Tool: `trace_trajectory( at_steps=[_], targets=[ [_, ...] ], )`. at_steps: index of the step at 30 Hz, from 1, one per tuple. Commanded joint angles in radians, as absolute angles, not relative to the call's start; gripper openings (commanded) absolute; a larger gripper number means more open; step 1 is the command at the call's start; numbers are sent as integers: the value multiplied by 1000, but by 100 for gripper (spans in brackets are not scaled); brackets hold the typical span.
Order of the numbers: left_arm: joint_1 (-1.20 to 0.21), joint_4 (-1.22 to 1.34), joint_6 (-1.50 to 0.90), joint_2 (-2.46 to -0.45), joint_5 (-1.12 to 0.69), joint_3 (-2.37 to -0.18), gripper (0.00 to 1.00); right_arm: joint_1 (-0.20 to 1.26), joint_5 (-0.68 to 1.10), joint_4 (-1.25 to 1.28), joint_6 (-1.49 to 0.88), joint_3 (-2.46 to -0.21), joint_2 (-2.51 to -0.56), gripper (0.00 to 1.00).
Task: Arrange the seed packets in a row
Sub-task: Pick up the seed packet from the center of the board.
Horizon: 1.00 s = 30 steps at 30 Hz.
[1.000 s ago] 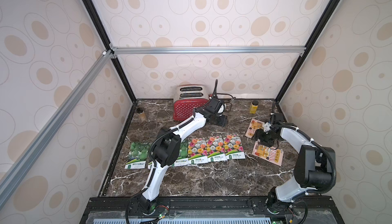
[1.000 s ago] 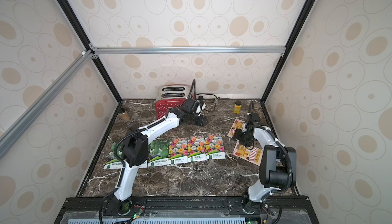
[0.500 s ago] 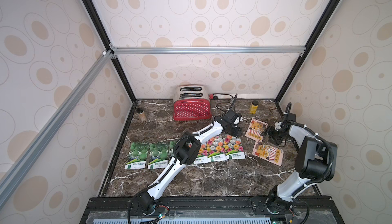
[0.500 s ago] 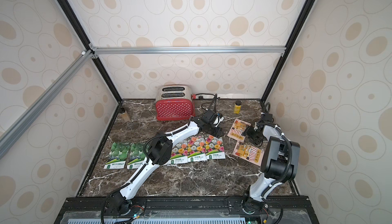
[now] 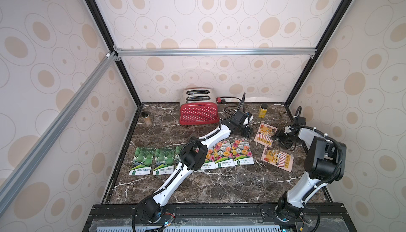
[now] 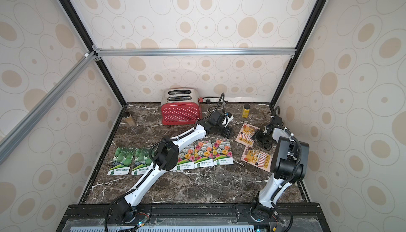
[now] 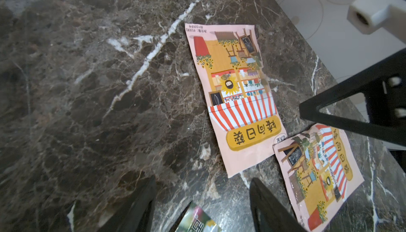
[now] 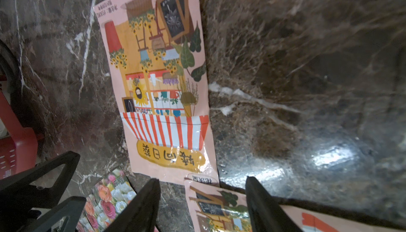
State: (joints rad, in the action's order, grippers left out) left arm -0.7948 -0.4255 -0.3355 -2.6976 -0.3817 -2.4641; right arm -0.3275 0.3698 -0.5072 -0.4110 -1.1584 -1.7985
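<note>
**A:** What lies closest to the counter's (image 5: 197, 187) front edge?
**B:** A row of packets laid side by side. The green packets (image 5: 141, 161) are toward the left edge, followed by three flower packets (image 5: 224, 155). The left arm's elbow (image 5: 193, 156) covers the spot where the two kinds meet and hides most of one green one.
**A:** And the peach packets (image 5: 277, 158)?
**B:** There are two, outside the row toward the right edge. Both are skewed and their corners meet.
**A:** The grippers?
**B:** The left gripper (image 5: 247, 132) hangs just beside the farther peach one, jaws apart and empty. The right gripper (image 5: 277, 138) is at that packet's other side, also spread and gripping nothing.
**A:** Behind them?
**B:** A red toaster (image 5: 198, 112) stands at the back edge with its cord (image 5: 230, 98). A yellow jar (image 5: 263, 111) is near the back right corner and a brown jar (image 5: 146, 117) in the back left corner.
</note>
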Motion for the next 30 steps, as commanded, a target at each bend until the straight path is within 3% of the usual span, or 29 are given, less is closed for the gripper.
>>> trace_trajectory(
  at_steps=[1, 7, 11, 16, 25, 30],
  targets=[
    [-795, -398, -312, -2732, -391, -2520, 69, -333, 383, -520, -424, -1192, -1818, 65],
    [-796, -366, -337, -2747, -421, -2522, 70, -334, 358, -569, -414, -1126, -1701, 66],
    [-796, -370, -340, -2716, -440, -2491, 63, -352, 329, -616, -418, -1048, -1587, 66],
    [-798, -364, -317, -2652, -421, -2453, 66, -384, 279, -688, -420, -972, -1446, 66],
    [-810, -411, -274, -2538, -601, -2411, 65, -410, 414, -776, -470, -820, -1344, 66],
    [-842, -436, -231, -2544, -639, -2409, 66, -411, 404, -831, -456, -818, -1345, 66]
  ],
)
